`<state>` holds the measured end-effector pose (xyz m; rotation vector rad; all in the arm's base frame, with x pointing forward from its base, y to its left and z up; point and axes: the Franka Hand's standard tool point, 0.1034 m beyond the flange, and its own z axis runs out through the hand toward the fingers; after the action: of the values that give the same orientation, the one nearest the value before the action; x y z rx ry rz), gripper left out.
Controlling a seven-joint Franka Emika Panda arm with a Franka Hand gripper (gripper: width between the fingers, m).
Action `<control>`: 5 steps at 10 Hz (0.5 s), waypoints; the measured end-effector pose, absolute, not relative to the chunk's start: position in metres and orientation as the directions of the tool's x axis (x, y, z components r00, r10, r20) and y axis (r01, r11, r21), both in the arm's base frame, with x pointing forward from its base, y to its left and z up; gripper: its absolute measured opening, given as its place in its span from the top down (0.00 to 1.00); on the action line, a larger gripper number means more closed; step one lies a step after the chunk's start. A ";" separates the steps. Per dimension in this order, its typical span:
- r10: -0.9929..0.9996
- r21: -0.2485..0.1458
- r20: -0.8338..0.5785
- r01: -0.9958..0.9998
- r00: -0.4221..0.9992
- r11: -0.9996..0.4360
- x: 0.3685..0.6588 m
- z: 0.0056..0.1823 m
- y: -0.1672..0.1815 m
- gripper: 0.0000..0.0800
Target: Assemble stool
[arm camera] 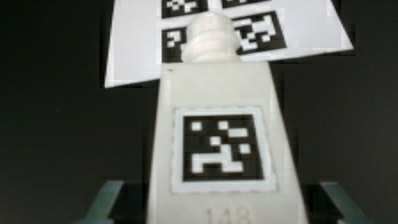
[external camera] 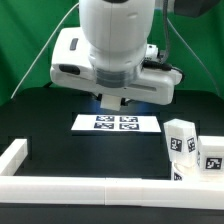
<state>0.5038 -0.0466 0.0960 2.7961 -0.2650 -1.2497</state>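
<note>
A white stool leg [arm camera: 217,130] fills the wrist view, with a square marker tag on its flat face and a ribbed screw tip [arm camera: 214,40] at its far end. My gripper [arm camera: 226,202] is shut on this leg, its grey fingers [arm camera: 114,203] pressing both sides near the base. The leg hangs over the black table with the marker board [arm camera: 267,35] behind its tip. In the exterior view the arm [external camera: 112,45] hovers above the marker board [external camera: 116,122] and hides the jaws. More white tagged stool parts [external camera: 184,141] stand at the exterior view's right.
A long white border rail [external camera: 90,190] runs along the front, with a short arm [external camera: 14,155] at the exterior view's left. A green backdrop [external camera: 30,40] hangs behind the black table. Another tagged white part [external camera: 211,155] stands against the rail at the right.
</note>
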 end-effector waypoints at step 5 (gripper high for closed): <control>-0.227 0.108 -0.474 -0.200 0.851 -0.974 0.519 0.112 -0.026 0.58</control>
<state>0.5188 -0.0263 0.1117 2.9695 -0.3427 -0.7705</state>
